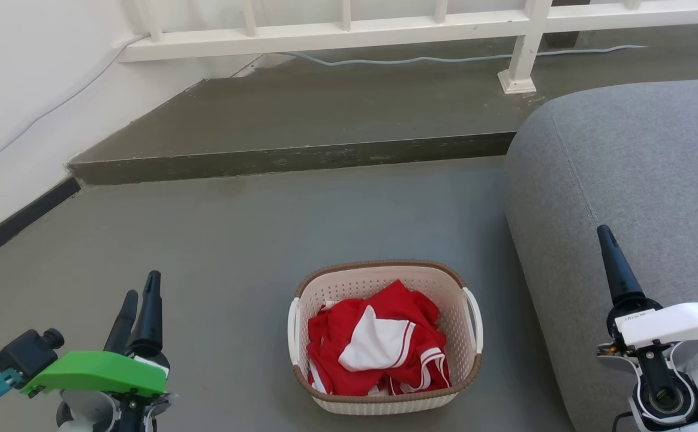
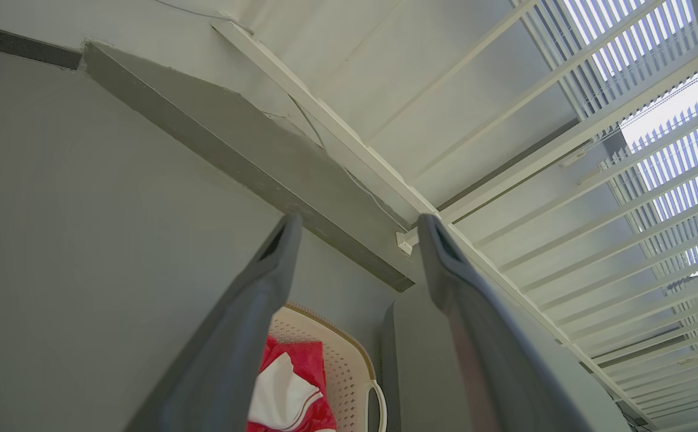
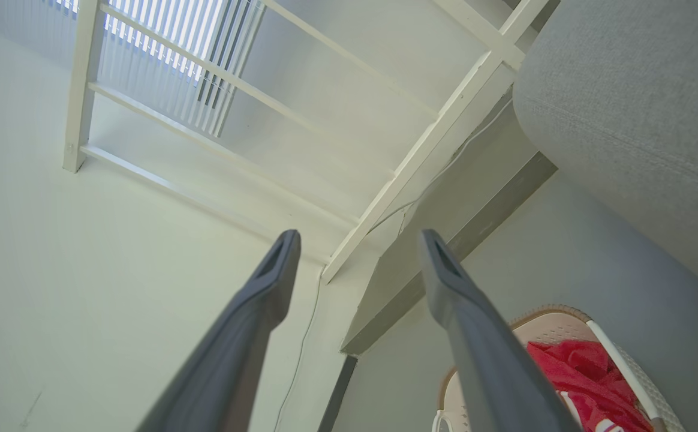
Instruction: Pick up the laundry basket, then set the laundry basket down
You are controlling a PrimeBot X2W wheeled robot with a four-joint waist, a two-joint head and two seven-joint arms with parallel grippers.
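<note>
two grippers hang low in the head view, one on each side of the small cream-white plastic laundry basket (image 1: 385, 409) with little holes in its walls and a brown woven-look rim. the laundry basket sits on the flat grey floor (image 1: 235, 240) in the lower middle of the frame, near the big soft grey sofa (image 1: 625, 180) at the right. red and white clothes (image 1: 379, 342) lie crumpled inside it.

the left gripper (image 1: 143, 283) is at the lower left. the right gripper (image 3: 358, 235) is at the lower right of the head view, in front of the sofa. each wrist view shows two dark fingers (image 2: 253, 312) with a clear gap between them, so both grippers are spread apart and hold nothing.

here is what matters: all the fingers point up the frame, but the basket is not up there. it lies sideways from them, to the right of the left gripper and to the left of the right gripper. its white loop left handle (image 1: 293, 330) faces the left gripper and its white loop right handle (image 1: 475, 327) faces the right gripper. the basket looks a bit longer from handle to handle, though i cannot be sure. both grippers look about as far from their own handle, and neither touches it. i think each arm needs to turn in and go down to its handle, so picking up has not begun.
</note>
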